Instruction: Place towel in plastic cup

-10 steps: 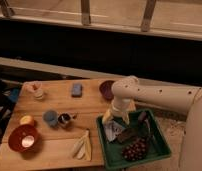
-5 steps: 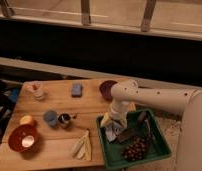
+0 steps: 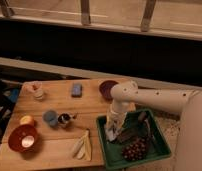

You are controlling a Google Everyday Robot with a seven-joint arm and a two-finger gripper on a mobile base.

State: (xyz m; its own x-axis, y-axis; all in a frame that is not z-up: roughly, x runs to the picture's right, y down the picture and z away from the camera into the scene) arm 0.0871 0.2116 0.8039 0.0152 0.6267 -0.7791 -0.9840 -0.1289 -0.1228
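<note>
My gripper (image 3: 112, 131) hangs from the white arm (image 3: 154, 100) and points down into the left part of the green tray (image 3: 105, 150). A pale crumpled thing (image 3: 130, 133) that may be the towel lies in the tray under the gripper. I cannot tell whether they touch. A blue plastic cup (image 3: 50, 118) stands on the wooden table (image 3: 94, 107), well left of the tray. A second pale cup (image 3: 38, 90) stands at the table's far left corner.
Grapes (image 3: 135, 149) lie in the tray. On the table are a blue sponge (image 3: 76, 89), a dark red bowl (image 3: 108, 88), a small dark item (image 3: 64, 119), an orange fruit (image 3: 27, 120), a red bowl (image 3: 22, 138) and bananas (image 3: 82, 146).
The arm has lowered, and the gripper has gone down into the left part of the green tray. Nothing on the table has moved.
</note>
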